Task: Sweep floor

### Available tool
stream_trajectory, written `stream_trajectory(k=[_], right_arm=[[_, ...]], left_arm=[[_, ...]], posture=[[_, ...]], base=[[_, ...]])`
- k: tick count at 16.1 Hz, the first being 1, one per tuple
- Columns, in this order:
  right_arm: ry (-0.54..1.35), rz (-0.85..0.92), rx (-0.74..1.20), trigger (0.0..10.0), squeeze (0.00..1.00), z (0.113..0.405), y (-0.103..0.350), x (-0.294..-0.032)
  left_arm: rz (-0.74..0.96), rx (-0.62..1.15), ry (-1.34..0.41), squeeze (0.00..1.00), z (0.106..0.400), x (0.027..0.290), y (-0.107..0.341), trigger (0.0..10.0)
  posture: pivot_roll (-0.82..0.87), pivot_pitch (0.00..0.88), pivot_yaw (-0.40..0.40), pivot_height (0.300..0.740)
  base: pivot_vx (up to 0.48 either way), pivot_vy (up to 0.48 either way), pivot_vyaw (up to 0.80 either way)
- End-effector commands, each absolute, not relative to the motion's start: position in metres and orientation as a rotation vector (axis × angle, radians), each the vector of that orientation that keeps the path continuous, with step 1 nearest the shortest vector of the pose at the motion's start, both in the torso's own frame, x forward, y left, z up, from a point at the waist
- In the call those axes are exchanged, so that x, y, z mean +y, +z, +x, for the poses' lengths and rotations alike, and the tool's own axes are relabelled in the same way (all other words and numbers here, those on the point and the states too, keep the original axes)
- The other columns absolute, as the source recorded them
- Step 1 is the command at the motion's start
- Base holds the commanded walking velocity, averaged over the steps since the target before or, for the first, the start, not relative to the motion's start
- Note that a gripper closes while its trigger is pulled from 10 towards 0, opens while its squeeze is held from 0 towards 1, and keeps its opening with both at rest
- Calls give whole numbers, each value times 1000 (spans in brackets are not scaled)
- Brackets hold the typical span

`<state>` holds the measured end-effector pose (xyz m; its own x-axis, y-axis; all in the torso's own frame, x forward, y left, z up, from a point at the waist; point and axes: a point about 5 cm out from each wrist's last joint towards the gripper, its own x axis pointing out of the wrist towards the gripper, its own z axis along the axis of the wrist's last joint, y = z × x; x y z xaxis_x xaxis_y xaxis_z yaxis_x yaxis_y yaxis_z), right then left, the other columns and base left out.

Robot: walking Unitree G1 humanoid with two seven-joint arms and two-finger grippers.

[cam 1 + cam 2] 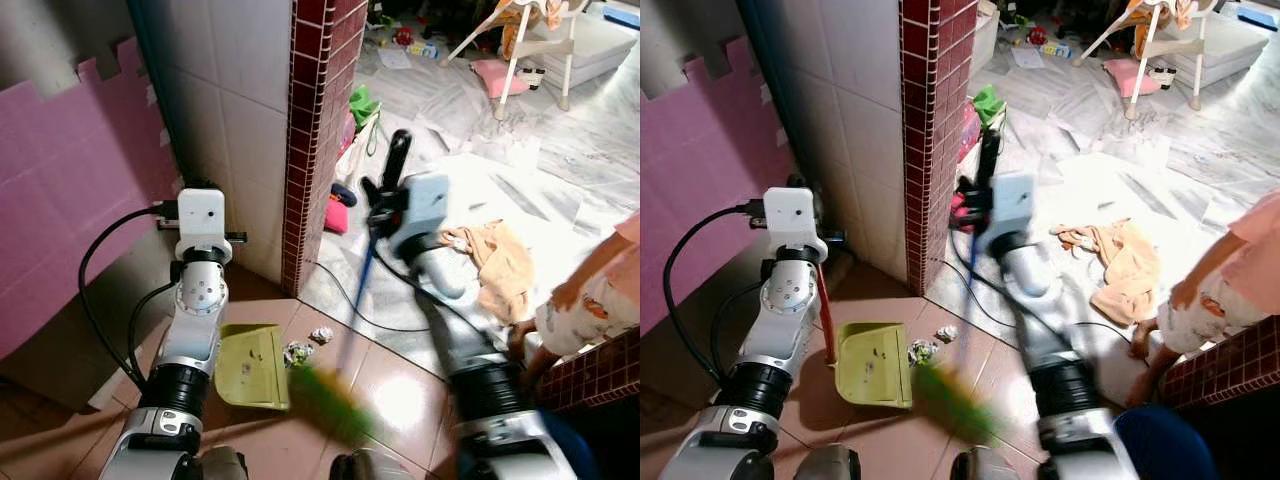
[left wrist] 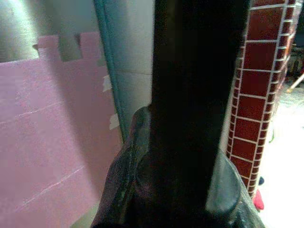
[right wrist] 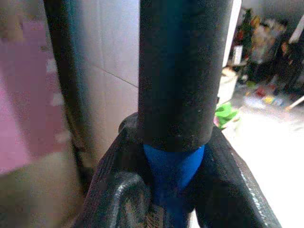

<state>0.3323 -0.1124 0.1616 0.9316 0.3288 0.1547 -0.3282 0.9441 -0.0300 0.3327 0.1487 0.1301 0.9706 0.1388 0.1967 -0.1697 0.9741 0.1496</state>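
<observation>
green bristles of the broom [image 1: 328,398] blur low over the tan floor tiles [image 1: 940,430], just beside the yellow-green dustpan [image 1: 250,366]. the broom's blue handle [image 1: 362,275] runs up to the right gripper [image 1: 385,205], whose black fingers [image 3: 121,190] are clamped on it; the right wrist view has the blue shaft wedged between them under a black grip sleeve [image 3: 175,71].

the dustpan lies flat on the tiles with its open edge toward the broom, and small specks lie inside it. a red stick [image 1: 824,310] rises from its back edge up to the left gripper [image 1: 812,240], beside the left arm [image 1: 195,320]. in the left wrist view a dark bar [image 2: 194,95] runs along the fingers, so they look closed on the stick, though the grip itself is hard to make out.

crumpled bits of paper [image 1: 320,335] and scraps [image 1: 297,352] lie on the floor right at the dustpan's mouth, between it and the broom.

behind stand a pillar of dark red tiles [image 1: 315,120], a white tiled wall [image 1: 230,90] and a pink foam mat [image 1: 60,200]. on the pale marble floor [image 1: 560,170] beyond lie a peach cloth [image 1: 500,262] and toys. a child [image 1: 590,300] stands at the right edge, near a low red-tiled wall [image 1: 600,375]. a white high chair [image 1: 535,40] stands further back.
</observation>
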Motion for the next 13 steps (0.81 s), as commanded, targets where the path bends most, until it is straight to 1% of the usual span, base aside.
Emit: stream_trajectory(k=[1,3,6,9,10,13], right_arm=[[363,-32,-250,10000,0,337,187,-120],[338,-92,-260,10000,0,349,194,-140],[300,-170,-284,10000,0,356,195,-145],[253,-226,-282,10000,0,361,189,-142],[251,-224,-281,10000,0,361,188,-141],[238,-180,-309,10000,0,361,184,-132]], left_arm=[[166,-275,167,0,333,148,149,10000],[144,-351,210,0,330,156,174,10000],[159,-380,247,0,327,164,183,10000],[152,-394,251,0,324,170,191,10000],[158,-389,246,0,323,170,191,10000],[223,-235,212,0,323,169,159,10000]], posture=[[-106,76,-116,740],[-97,81,-119,740],[-84,99,-121,740],[-66,123,-121,740],[-62,126,-121,740],[-64,147,-113,740]], base=[[0,0,0],[0,0,0],[0,0,0],[0,0,0],[0,0,0],[0,0,0]])
